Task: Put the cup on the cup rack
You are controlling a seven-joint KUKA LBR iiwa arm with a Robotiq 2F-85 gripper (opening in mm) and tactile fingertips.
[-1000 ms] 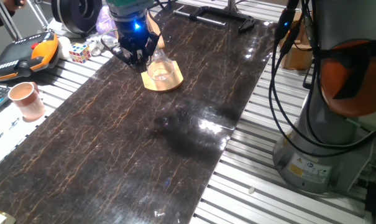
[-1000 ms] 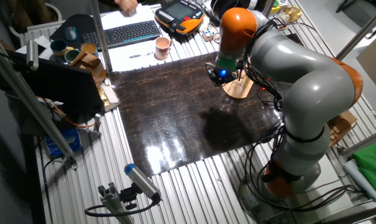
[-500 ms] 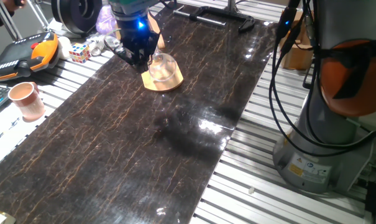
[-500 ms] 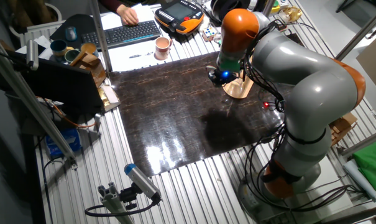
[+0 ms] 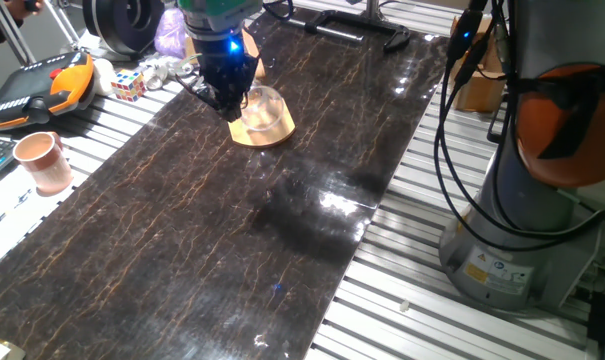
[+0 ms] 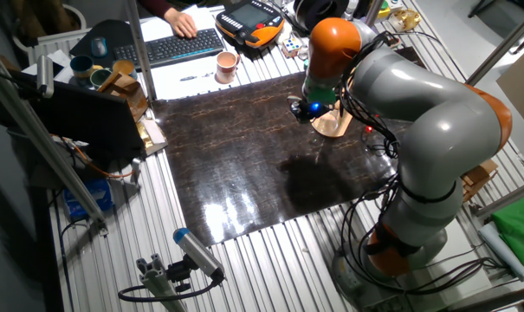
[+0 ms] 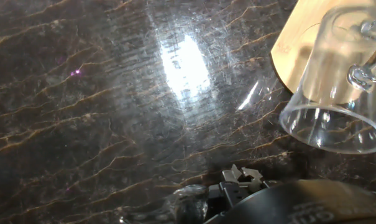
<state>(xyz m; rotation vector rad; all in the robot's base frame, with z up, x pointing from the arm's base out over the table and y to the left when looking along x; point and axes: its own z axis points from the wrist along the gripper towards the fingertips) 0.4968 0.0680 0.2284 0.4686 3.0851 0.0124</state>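
Observation:
The clear cup (image 5: pixel 263 107) hangs by its handle from the peg of the tan wooden cup rack (image 5: pixel 279 134), at the far end of the dark marble mat. In the hand view the cup (image 7: pixel 337 87) leans over the rack's base plate (image 7: pixel 293 43) at the right edge, its mouth toward the mat. My gripper (image 5: pixel 225 97) is just left of the cup, well above the mat, shut and empty, and apart from the cup. In the other fixed view the gripper (image 6: pixel 307 111) is beside the rack (image 6: pixel 335 126).
An opaque pinkish-brown cup (image 5: pixel 44 161) stands off the mat at the left. A teach pendant (image 5: pixel 32 90), a Rubik's cube (image 5: pixel 127 83) and a keyboard (image 6: pixel 184 43) lie beyond it. The robot base (image 5: pixel 522 200) stands at the right.
The gripper has shifted slightly beside the cup and no longer touches it. The cup has settled on the rack and stays there.

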